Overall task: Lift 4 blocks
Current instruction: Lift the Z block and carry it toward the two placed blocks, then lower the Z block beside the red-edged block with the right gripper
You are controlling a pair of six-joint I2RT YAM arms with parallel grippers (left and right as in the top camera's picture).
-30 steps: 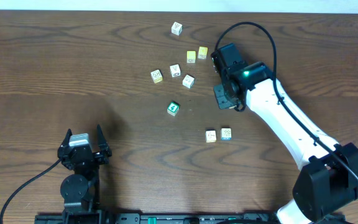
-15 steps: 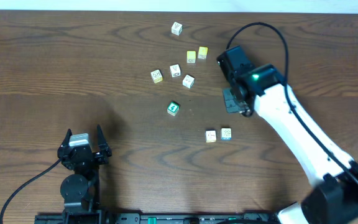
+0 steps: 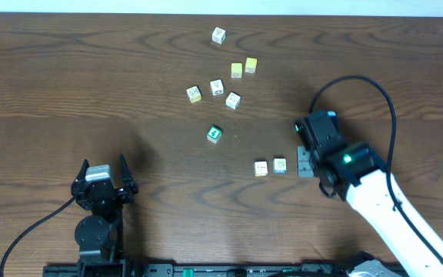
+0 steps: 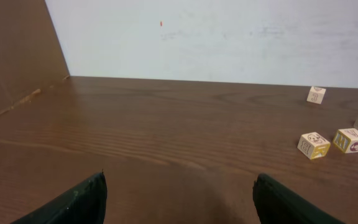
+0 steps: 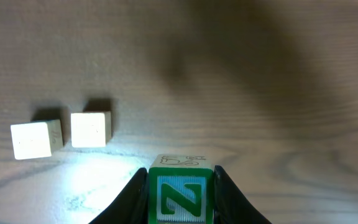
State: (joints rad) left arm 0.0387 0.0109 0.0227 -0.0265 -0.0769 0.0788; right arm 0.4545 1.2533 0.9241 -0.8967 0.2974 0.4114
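My right gripper (image 5: 180,177) is shut on a green block with a green "N" (image 5: 180,193), held well above the table. In the overhead view this gripper (image 3: 306,163) hangs just right of a blue-edged block (image 3: 280,165) and a pale cream block (image 3: 261,168). The same pair shows in the right wrist view as two pale blocks (image 5: 91,129) (image 5: 36,139) to the left of the jaws. A second green block (image 3: 214,135) lies alone mid-table. My left gripper (image 3: 103,175) rests open at the front left, with nothing between its fingers (image 4: 73,202).
Two yellow cubes (image 3: 237,70) (image 3: 251,65) and several white lettered cubes (image 3: 216,87) lie in a cluster at the back centre, one more (image 3: 218,35) near the far edge. The left wrist view catches some of them (image 4: 314,145) at its right side.
The right arm has swung from beside the back cluster toward the front right, carrying the N block at the same height to the right of the blue-edged and cream pair. The left arm has not moved.
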